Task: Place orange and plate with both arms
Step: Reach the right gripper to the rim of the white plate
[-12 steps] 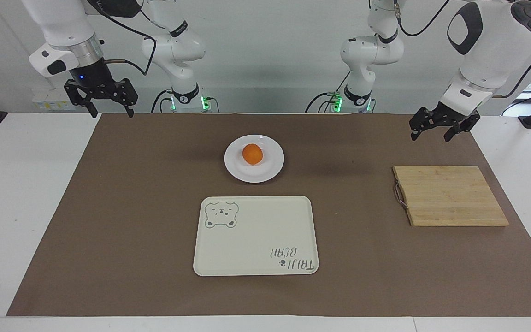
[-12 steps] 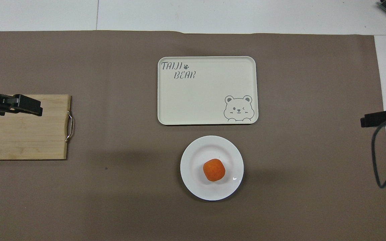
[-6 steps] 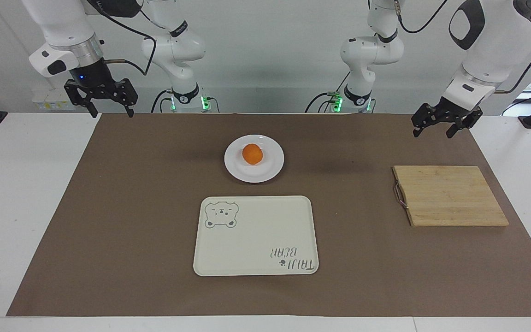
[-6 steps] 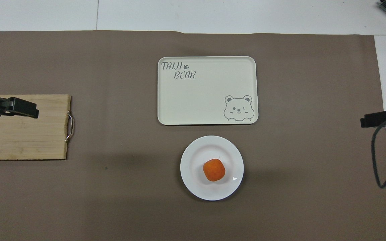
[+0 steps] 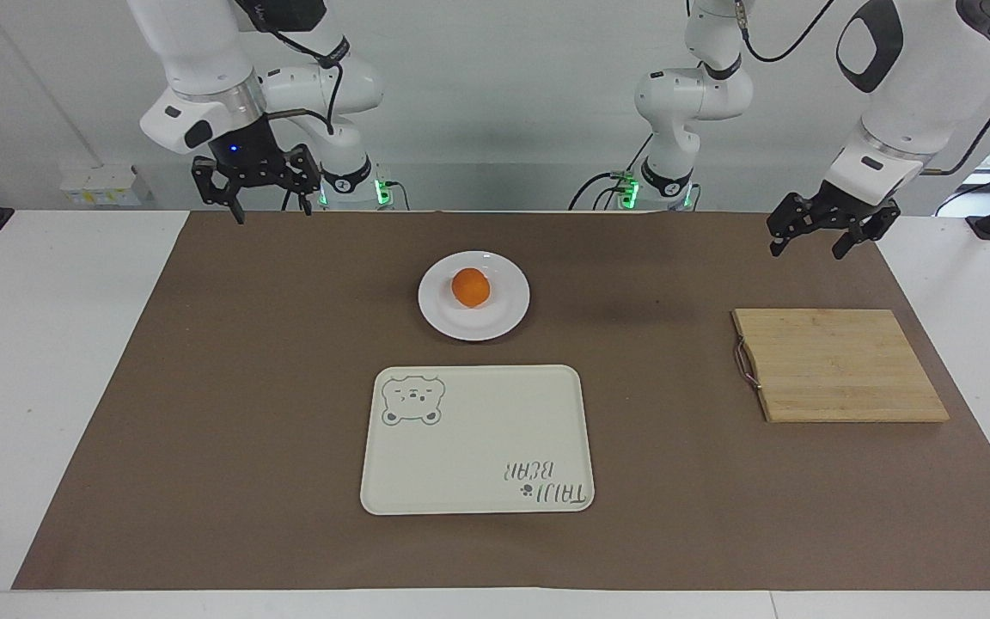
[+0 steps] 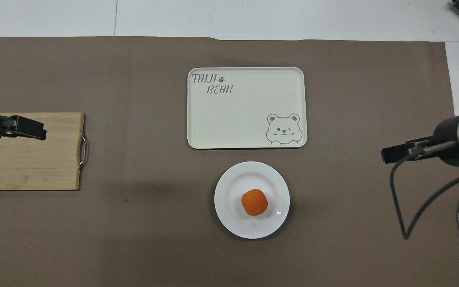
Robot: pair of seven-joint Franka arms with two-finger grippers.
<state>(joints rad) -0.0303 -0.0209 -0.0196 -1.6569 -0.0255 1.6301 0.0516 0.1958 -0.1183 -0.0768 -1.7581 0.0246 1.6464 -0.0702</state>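
1. Facing view: the orange (image 5: 470, 287) is seen resting in the well of the plate (image 5: 473, 295), which sits on the brown mat (image 5: 246, 387) near the robots' edge, just nearer to the robots than the cream tray (image 5: 478, 439); the tray is bare and is not touched by the plate

2. The right gripper (image 5: 256, 185) is held raised over the mat about midway between front and back, toward the right arm's end of the table, with its fingers spread and nothing between them; against the picture of a second ago it has been carried inward, toward the plate, from a spot over the middle of the mat's right edge

3. In the overhead view the same shift is confirmed: more of the right gripper (image 6: 397, 152) and its wrist is now shown over the mat than before

4. The left gripper (image 5: 830, 225) is held raised near the wooden cutting board (image 5: 839, 364), fingers spread and empty; only a slight lift and retreat is noted over the last second, so this arm is judged to be waiting

5. Orange, plate, tray and board have not been moved in that time

6. It is judged that the task is at its very start: nothing has been grasped, and the right arm's approach is probably the opening move toward the plate or the orange

7. Which of the two is meant for which arm cannot be told from these pictures
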